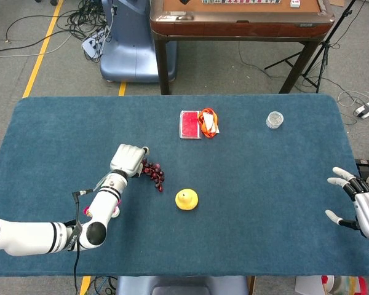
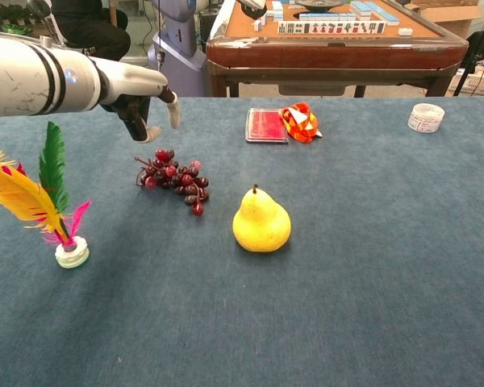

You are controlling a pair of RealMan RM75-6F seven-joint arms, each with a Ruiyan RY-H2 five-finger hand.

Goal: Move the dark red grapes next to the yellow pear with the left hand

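Currently: left hand [image 2: 141, 101] empty, fingers loosely spread, above dark red grapes [image 2: 173, 180]; best lowered squarely, gripping at stem end, set just beside yellow pear [image 2: 261, 221]

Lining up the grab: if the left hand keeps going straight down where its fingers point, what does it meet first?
Probably the dark red grapes, or cloth just behind them; the left hand hangs above their far-left end, depth unclear.
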